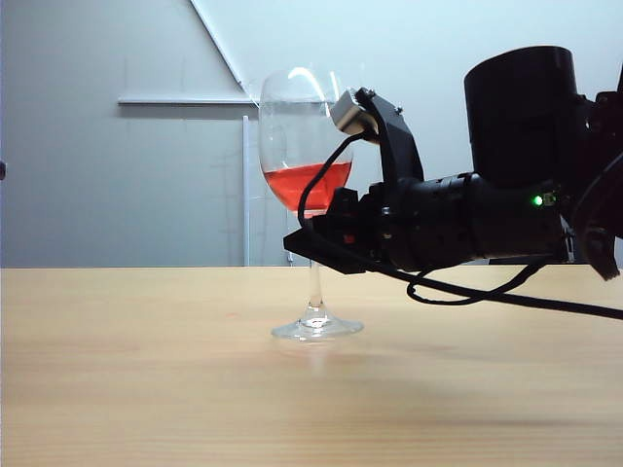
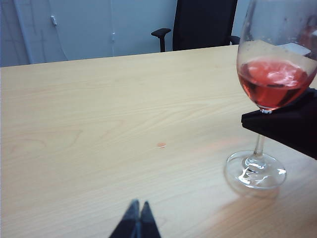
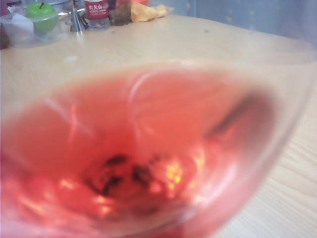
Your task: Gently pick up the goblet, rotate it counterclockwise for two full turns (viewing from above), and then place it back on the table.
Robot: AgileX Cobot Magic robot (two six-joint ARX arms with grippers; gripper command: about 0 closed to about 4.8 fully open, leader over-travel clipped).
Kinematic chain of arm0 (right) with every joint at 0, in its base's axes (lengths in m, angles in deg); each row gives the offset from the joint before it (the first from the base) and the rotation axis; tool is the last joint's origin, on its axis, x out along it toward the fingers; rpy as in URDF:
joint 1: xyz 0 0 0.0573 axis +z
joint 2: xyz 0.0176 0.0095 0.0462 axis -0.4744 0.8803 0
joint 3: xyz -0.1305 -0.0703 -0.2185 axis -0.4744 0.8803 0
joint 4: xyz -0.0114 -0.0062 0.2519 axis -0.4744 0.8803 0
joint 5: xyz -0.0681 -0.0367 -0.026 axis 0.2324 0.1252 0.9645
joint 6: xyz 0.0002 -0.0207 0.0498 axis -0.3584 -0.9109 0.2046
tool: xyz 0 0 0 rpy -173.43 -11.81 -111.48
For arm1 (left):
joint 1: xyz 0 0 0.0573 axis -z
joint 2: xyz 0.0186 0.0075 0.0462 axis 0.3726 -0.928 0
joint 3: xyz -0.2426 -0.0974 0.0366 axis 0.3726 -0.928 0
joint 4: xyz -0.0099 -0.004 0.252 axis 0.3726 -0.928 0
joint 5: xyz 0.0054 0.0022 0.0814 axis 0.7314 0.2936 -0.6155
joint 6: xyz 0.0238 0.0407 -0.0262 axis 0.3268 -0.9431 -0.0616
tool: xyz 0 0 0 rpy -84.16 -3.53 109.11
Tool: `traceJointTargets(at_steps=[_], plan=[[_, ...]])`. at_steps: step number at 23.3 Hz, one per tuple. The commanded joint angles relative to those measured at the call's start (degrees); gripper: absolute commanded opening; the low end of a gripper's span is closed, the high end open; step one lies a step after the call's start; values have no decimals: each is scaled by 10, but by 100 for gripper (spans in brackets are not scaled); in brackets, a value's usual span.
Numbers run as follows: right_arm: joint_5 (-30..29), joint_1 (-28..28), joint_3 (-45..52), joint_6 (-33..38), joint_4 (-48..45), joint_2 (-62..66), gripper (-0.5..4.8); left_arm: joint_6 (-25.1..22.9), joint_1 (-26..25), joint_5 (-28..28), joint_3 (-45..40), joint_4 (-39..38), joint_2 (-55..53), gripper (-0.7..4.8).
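Our right gripper [image 1: 313,243] clamps its fingers on the upright stem of the tall clear red-filled goblet [image 1: 305,146], foot on the pale wooden bench [image 1: 146,370]; left gripper [image 2: 136,220], fingers together, sits well apart.

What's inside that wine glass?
The goblet holds red liquid in the lower part of its bowl; above that it looks empty. The right claw sits at the stem just under the bowl, hiding the stem's top.

Pale grey-blue wall [image 1: 107,185] behind, crossed by a white horizontal rail [image 1: 185,100] and a diagonal white strip [image 1: 216,41]. Black office chair [image 2: 203,24] with armrests stands against a light wall. Even, soft light.
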Motion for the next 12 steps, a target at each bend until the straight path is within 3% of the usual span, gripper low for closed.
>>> traceJointTargets(at_steps=[1, 12], plan=[[-3, 2, -9, -2, -39, 0, -4, -4, -1, 1, 2, 6, 0, -5], [-3, 2, -26, -2, -40, 13, -4, -4, -1, 1, 2, 6, 0, -5]])
